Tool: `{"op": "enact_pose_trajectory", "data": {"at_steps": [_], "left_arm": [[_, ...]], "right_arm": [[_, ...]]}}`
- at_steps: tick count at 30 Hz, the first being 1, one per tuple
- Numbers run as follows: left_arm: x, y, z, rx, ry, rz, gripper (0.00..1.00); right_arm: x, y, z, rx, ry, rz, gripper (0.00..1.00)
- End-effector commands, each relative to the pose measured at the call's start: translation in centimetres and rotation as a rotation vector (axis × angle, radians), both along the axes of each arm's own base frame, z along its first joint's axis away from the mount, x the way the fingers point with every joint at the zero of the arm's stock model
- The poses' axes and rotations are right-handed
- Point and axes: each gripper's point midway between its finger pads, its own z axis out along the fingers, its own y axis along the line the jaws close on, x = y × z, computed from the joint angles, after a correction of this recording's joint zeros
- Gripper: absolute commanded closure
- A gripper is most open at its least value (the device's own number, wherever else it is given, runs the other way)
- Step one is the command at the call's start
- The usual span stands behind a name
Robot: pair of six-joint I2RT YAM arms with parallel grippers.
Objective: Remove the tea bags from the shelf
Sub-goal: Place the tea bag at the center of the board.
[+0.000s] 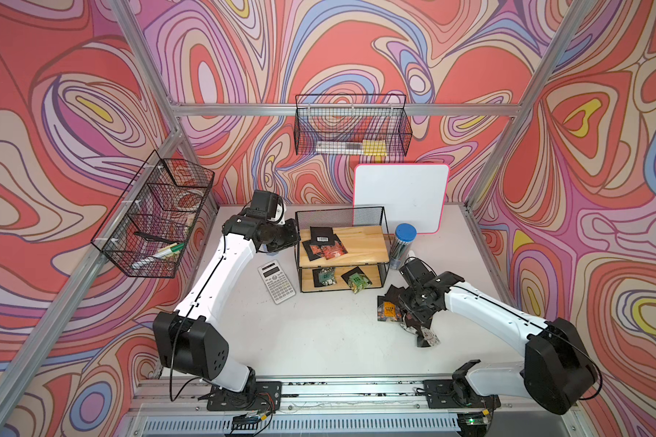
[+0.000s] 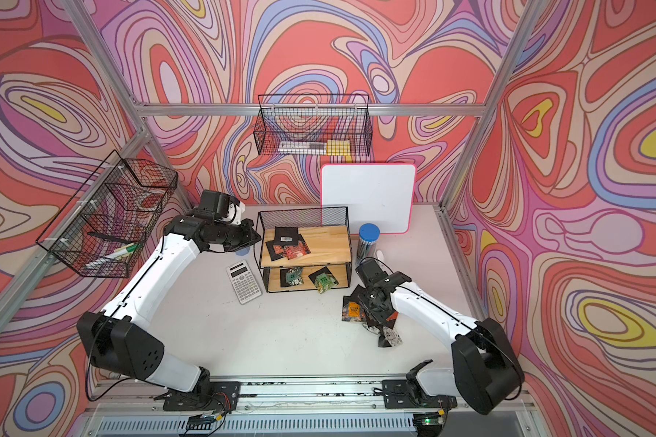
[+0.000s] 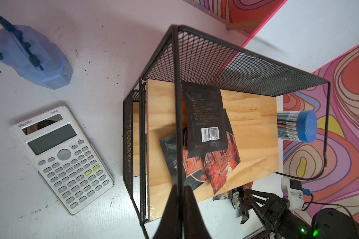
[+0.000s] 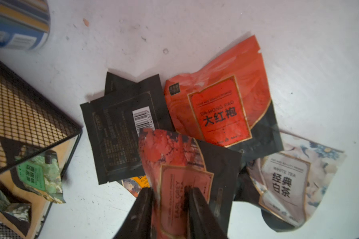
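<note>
Left jaws: pressed together at shelf (image 1: 364,242); right jaws: spread astride red tea bag (image 4: 174,149). Near counter (image 1: 319,340) right edge.

- The shelf (image 1: 364,242) stands on the table (image 1: 319,340), near the back.
- Some tea bags (image 1: 324,244) lie on its top board, more bags (image 1: 326,278) on its bottom board.
- A pile of bags (image 1: 389,310) lies on the table, right of the shelf and in front of it.
- The calculator (image 1: 277,282) lies left of the shelf, the tube (image 1: 404,246) stands just right of it, and the whiteboard (image 1: 400,196) stands behind.

shelf (image 1: 364,242): we see it upright, two wooden boards in black wire | top board: overlapping black-and-red tea bags (image 1: 324,244), lying flat | lower board: two green bags (image 1: 356,282) | table (image 1: 319,340) beside it: we find a heap (image 1: 389,310) of red, black and white bags
</note>
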Motion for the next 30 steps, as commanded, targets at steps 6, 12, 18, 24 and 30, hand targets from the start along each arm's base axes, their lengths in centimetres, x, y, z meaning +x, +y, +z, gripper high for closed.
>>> {"op": "enact_pose_trajectory", "data": {"at_steps": [6, 12, 18, 24, 30], "left_arm": [[0.4, 0.1, 0.5, -0.008, -0.014, 0.018, 1.0], [0.5, 0.0, 0.5, -0.013, -0.014, 0.017, 1.0], [0.6, 0.1, 0.5, -0.012, -0.014, 0.019, 1.0], [0.6, 0.1, 0.4, -0.011, -0.012, 0.019, 1.0], [0.6, 0.0, 0.5, -0.014, -0.013, 0.017, 1.0]], "right_arm": [[0.5, 0.2, 0.2, 0.014, -0.015, 0.001, 0.53], [1.0, 0.2, 1.0, 0.002, -0.035, 0.016, 0.51], [2.2, -0.2, 3.0, -0.042, -0.088, 0.042, 0.5], [4.1, -1.9, 7.9, -0.158, -0.209, 0.07, 0.42], [7.3, -2.7, 15.8, -0.281, -0.41, 0.156, 0.35]]}}
